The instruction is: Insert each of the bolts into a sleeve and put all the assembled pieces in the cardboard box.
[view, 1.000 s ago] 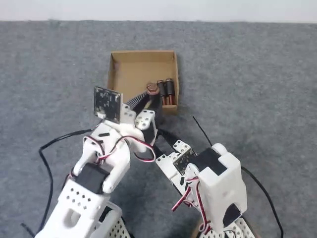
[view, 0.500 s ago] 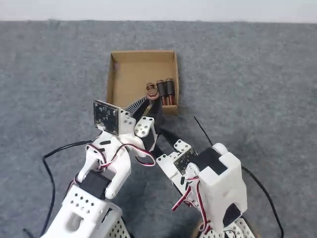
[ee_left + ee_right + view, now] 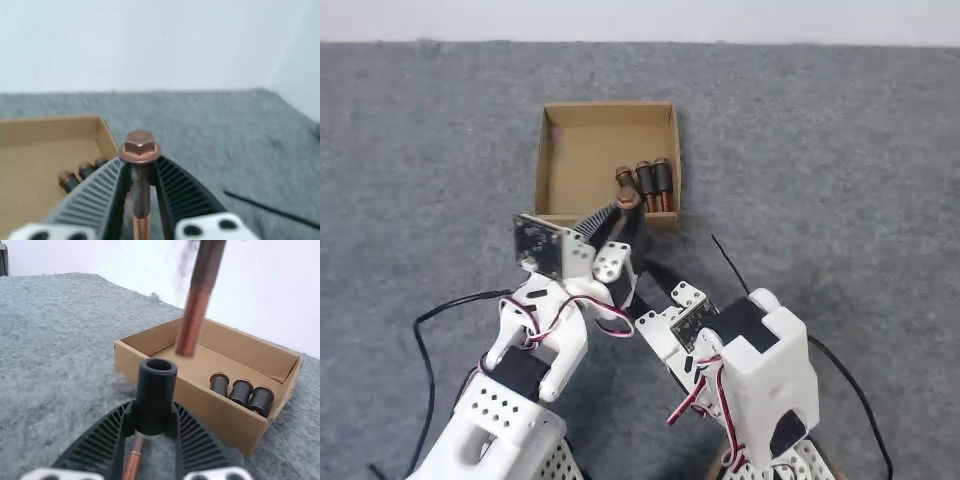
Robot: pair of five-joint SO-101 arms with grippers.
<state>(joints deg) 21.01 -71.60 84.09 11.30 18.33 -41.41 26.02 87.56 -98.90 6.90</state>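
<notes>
My left gripper [image 3: 140, 167] is shut on a copper bolt [image 3: 139, 146], head up and shaft pointing down. From above, that left gripper [image 3: 627, 207] hangs over the front wall of the cardboard box [image 3: 560, 150]. My right gripper [image 3: 152, 414] is shut on an upright black sleeve [image 3: 156, 392] with its bore facing up. The bolt's shaft [image 3: 196, 310] hangs above and slightly beyond the sleeve, tip clear of the bore. Three assembled pieces [image 3: 241, 390] lie side by side in the box [image 3: 200, 395], along its right wall [image 3: 672, 150].
Grey carpet covers the table on all sides of the box. A black cable [image 3: 728, 262] lies right of the grippers, and another loops at the left [image 3: 420, 330]. A copper threaded rod [image 3: 132, 464] shows below the sleeve between my right fingers.
My left gripper has come down a little with the bolt, uncovering the third assembled piece. The right arm has stayed put.
</notes>
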